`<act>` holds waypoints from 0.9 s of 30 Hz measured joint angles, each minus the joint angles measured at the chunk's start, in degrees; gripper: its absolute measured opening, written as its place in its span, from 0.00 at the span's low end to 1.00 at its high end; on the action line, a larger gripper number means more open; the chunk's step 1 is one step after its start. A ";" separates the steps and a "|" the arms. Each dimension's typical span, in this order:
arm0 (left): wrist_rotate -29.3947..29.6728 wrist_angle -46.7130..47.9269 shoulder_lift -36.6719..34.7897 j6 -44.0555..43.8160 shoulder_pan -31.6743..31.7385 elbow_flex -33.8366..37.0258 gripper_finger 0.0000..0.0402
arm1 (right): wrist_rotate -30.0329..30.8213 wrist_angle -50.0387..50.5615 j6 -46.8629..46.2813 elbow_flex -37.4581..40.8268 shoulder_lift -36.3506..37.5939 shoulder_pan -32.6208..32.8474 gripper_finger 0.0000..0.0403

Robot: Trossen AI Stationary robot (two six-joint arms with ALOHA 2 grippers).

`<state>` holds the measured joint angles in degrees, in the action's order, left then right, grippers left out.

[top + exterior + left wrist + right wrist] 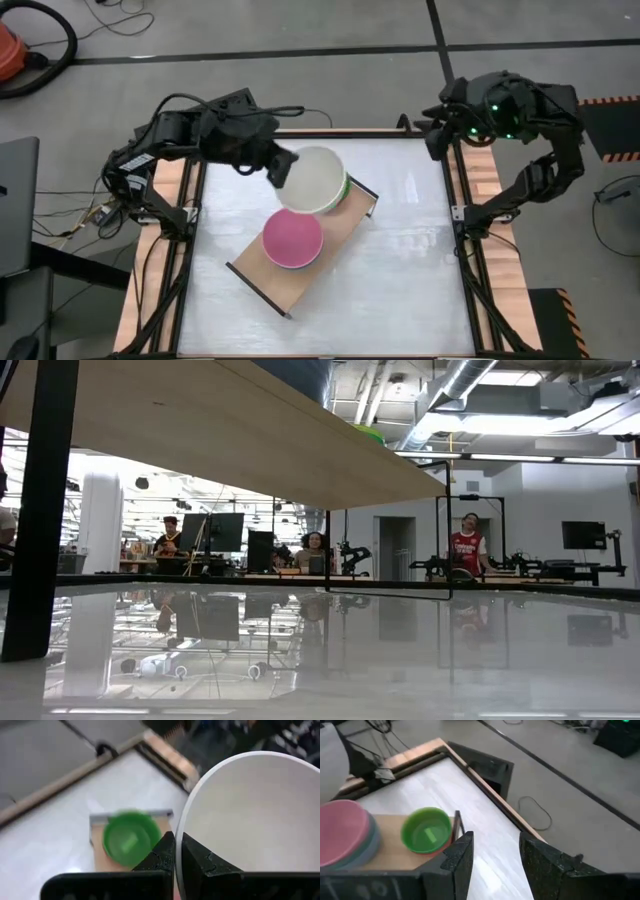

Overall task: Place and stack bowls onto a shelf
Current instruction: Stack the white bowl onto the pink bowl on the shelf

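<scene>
round cream white bowl (314, 179), plain inside

You look straight down on the table (400, 250); low view sits under the shelf (250, 430); both wrist views share the green bowl (127, 839).

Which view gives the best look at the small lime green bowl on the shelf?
The right wrist view: the lime green bowl sits unobstructed at the shelf's end. The left wrist view shows it blurred; the high view only an edge under the cream white bowl; the low view a green sliver.
</scene>
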<state>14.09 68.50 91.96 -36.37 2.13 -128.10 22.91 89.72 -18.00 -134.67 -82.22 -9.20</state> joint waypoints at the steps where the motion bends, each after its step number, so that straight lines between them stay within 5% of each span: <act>1: -1.46 1.31 -0.08 -0.93 -0.25 -0.33 0.00 | -0.43 0.49 0.00 0.04 0.20 0.04 0.45; 9: -2.31 3.44 -2.66 -4.11 -3.58 -2.62 0.00 | -2.16 0.22 -2.48 -0.05 7.18 3.52 0.45; 18: 7.39 12.52 -4.30 -10.11 -11.47 -2.48 0.00 | 0.85 0.27 -10.77 -0.07 16.93 4.60 0.45; 27: 14.06 12.27 -5.13 -18.30 -20.42 7.51 0.00 | 1.41 0.29 -12.90 7.65 24.27 4.58 0.45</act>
<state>28.15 80.77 86.82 -54.68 -18.28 -120.59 24.31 90.02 -30.90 -127.02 -57.95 -4.62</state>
